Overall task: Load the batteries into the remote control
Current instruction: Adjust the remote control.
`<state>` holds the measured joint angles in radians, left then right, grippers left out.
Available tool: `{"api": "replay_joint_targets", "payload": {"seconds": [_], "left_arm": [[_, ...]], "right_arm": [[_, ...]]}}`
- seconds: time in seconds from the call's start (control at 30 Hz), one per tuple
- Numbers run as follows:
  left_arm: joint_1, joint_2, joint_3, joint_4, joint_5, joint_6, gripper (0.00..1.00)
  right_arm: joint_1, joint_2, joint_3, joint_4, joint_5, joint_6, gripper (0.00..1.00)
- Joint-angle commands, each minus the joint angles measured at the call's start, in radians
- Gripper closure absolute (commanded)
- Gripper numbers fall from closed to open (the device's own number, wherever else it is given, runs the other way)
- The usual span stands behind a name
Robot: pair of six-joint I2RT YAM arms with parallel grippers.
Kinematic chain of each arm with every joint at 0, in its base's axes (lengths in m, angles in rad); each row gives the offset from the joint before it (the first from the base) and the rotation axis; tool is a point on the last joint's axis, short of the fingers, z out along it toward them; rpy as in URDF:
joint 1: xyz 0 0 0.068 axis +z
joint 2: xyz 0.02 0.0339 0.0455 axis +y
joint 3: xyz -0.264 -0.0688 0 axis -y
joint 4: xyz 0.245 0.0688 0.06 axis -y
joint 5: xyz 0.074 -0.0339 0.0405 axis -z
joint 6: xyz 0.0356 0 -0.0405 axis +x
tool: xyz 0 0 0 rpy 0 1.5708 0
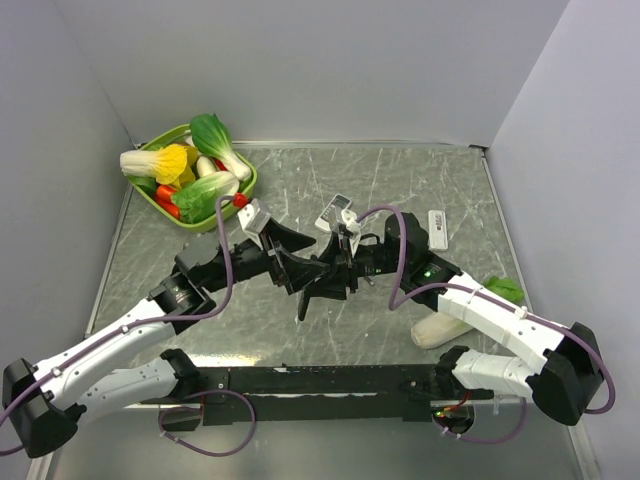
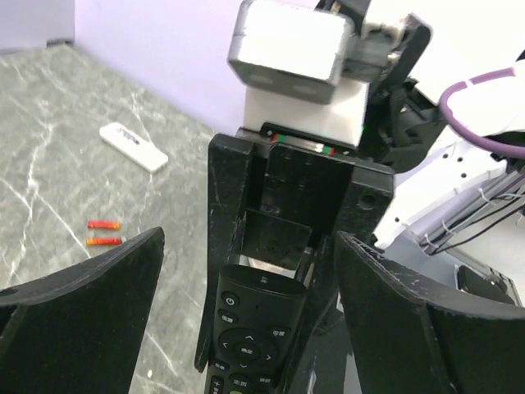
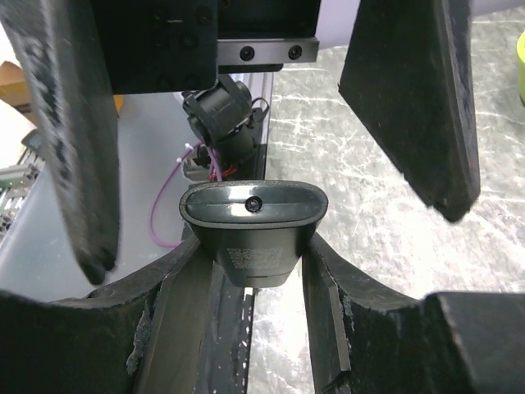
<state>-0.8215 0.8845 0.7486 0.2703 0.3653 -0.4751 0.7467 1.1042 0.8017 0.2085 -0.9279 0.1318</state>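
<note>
Both arms reach in over the grey marbled surface [image 1: 300, 190] and meet near its middle, wrists turned toward each other. The right hand [image 3: 253, 246] is clamped on one end of a black remote control [image 2: 254, 328], whose button side faces the left wrist camera. The left hand [image 2: 246, 242] faces it with its fingers wide apart, one on each side of the remote, not touching it. Two orange-red batteries [image 2: 104, 225] lie side by side on the surface, near a white remote [image 2: 134, 146].

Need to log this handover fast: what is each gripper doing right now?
Left gripper: open, holding nothing.
Right gripper: closed on the black remote.
</note>
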Motion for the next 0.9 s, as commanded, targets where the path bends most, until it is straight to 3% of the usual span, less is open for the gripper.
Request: {"api": "replay_joint_targets", "payload": {"seconds": [0.0,0.53,0.87], "left_arm": [[-0.001,0.028,0.046,-0.062,0.024,-0.014,0.13],[0.018,-0.047,-0.061,-0.08,-0.078,-0.014,0.23],[0.064,-0.032,-0.114,0.04,0.148,-0.046,0.29]], "right_arm": [[0.005,0.006,0.054,0.009,-0.015,-0.037,1.0],[0.006,0.026,0.054,0.049,0.001,0.02,1.0],[0.005,0.042,0.06,0.066,-0.012,0.023,1.0]]}}
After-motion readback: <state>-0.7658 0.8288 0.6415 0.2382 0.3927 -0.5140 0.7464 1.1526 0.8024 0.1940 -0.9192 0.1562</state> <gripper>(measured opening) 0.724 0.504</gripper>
